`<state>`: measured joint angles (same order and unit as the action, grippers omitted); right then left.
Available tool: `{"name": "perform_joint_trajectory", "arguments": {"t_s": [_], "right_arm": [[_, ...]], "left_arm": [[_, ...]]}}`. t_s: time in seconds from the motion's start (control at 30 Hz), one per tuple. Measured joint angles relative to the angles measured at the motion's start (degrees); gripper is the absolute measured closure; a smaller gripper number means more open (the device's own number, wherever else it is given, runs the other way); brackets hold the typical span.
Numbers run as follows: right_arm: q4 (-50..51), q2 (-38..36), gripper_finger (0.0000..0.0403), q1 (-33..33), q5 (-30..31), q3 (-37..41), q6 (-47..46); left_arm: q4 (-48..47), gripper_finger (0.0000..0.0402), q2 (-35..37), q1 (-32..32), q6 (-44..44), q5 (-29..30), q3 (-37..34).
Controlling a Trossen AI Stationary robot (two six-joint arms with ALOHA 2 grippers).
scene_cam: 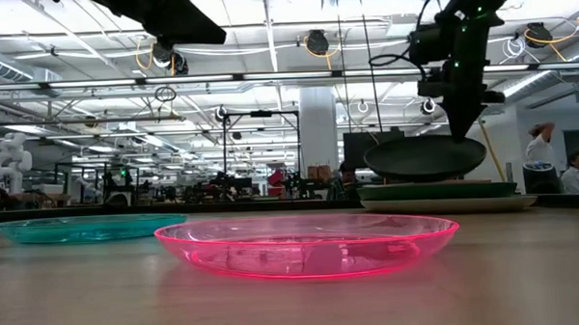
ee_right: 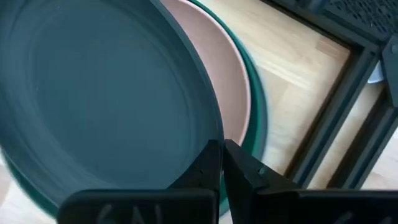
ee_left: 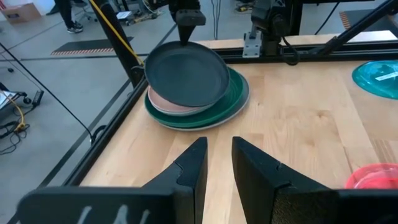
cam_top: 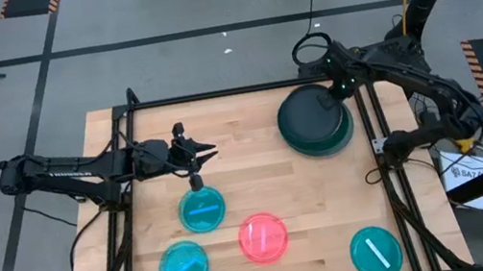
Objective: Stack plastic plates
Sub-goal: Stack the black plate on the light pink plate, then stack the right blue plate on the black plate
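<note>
The right tool pinches the far rim of the black plate, its jaws closed tight on the thin edge, so the plate hangs tilted above the stack rather than resting on it. In the low view it floats clear over the green plate and the grey plate. Holding by the rim leaves the underside free, so the plate can probably be lowered straight down.

Directly below, the peach-pink plate lies on the green one, the pile sitting at the far right corner of the tabletop, close to the frame.

The left tool hovers over the left half, jaws narrowly parted and empty, just beyond a cyan plate. It seems to be waiting out of the way.

Nearer the front lie the red-pink plate and two more cyan plates, well apart, not yet stacked.
</note>
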<state>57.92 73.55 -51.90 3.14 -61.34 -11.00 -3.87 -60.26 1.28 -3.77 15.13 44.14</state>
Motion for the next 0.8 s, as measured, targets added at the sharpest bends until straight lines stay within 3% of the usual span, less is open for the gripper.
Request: {"name": "perform_joint_trajectory", "arguments": {"t_s": [0.27, 0.63, 0.8], "right_arm": [[-0.45, 3.63, 0.039, -1.9, -0.2, 0.0, 1.65], [-1.61, 4.83, 0.0305, -2.14, -0.07, 0.0, 1.61], [-1.35, 2.9, 0.029, -1.59, -2.61, 0.0, 1.03]], "left_arm": [[-0.86, 0.0321, -0.01, -0.02, 0.09, 0.01, 0.0], [-0.91, 0.0321, -0.17, -0.01, 0.57, -0.01, 0.0], [-0.91, 0.0321, -0.17, -0.02, 0.72, 0.01, 0.0]]}}
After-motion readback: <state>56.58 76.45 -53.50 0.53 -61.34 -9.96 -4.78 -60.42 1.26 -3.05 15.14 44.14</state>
